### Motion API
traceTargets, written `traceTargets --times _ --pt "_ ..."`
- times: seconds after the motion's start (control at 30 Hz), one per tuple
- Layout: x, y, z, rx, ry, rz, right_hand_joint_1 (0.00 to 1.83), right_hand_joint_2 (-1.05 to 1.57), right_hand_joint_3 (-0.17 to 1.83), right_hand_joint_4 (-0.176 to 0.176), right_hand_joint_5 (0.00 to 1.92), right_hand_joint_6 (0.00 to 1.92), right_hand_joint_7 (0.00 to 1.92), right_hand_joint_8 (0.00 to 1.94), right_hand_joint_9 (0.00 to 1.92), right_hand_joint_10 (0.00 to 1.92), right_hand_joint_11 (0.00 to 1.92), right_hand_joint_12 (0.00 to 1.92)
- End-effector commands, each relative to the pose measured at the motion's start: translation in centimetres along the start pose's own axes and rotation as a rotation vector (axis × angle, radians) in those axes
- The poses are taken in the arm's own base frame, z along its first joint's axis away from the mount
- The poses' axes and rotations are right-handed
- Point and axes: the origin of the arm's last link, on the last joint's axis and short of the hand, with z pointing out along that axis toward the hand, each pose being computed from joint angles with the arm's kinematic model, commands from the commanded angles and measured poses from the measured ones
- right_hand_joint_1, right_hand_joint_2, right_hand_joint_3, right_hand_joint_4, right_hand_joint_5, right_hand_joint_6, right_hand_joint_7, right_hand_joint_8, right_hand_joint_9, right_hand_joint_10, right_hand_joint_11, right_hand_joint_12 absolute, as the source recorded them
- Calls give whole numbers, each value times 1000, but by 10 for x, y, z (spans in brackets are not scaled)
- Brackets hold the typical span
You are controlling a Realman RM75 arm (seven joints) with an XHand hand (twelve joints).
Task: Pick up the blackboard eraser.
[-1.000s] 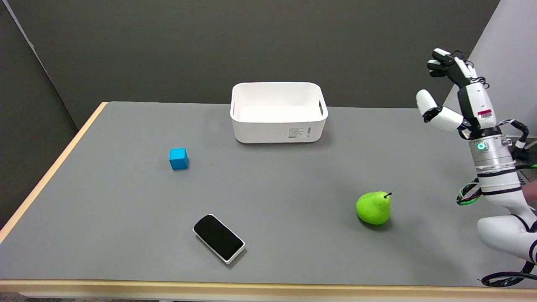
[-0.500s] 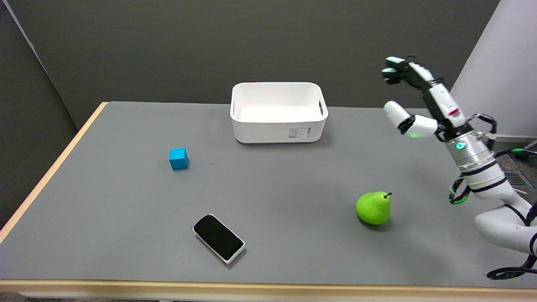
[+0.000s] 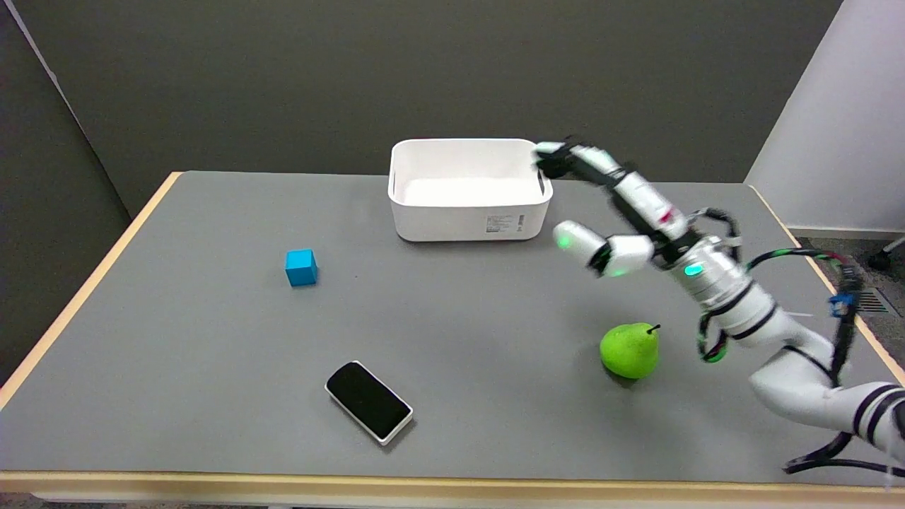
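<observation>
Blackboard eraser (image 3: 369,401) low in the frame, left of centre, flat on the grey counter (image 3: 177,353), black felt face up inside a white rim, lying on a slant from upper left to lower right, close to the counter's near wooden edge. Touched by nothing. Right hand (image 3: 611,212) right of centre in the upper half, raised in the air, fingers (image 3: 558,157) stretched toward the upper left and thumb (image 3: 576,240) set well apart below them, spread and holding nothing. Fingertips overlapping the right end of the white bin (image 3: 468,189) in the picture; contact with it impossible to tell. Green glow on the thumb and at the wrist. White arm (image 3: 785,360) running down from the hand to the lower right corner, with black cables looped alongside. Green pear (image 3: 630,350) on the counter just below the forearm, stem pointing to the upper right, well apart from the eraser. Blue cube (image 3: 301,267) on the left side, between the bin and the eraser in height, clear of both. Dark wall behind the counter.
</observation>
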Motion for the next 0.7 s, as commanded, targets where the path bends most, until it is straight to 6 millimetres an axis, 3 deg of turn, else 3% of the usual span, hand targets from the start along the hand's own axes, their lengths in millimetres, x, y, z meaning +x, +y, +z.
traceTargets --times 0.03,0.23,0.53,0.6,0.7 --pt "-154 -85 48 28 -381 -256 487 653 957 -65 159 417 277 492 188 811 -1 1138" --pt "-182 -103 49 -28 -511 -437 454 606 936 -91 117 408 215 482 128 780 -1 1102" --pt "-187 -120 55 -138 -608 -566 455 576 904 -158 44 355 122 505 58 760 -1 987" --pt "-189 -121 54 -158 -600 -524 604 565 950 -169 13 377 94 549 76 749 -1 931" --pt "-194 -123 52 -178 -598 -511 470 652 748 -176 61 333 183 483 66 871 -1 1014"
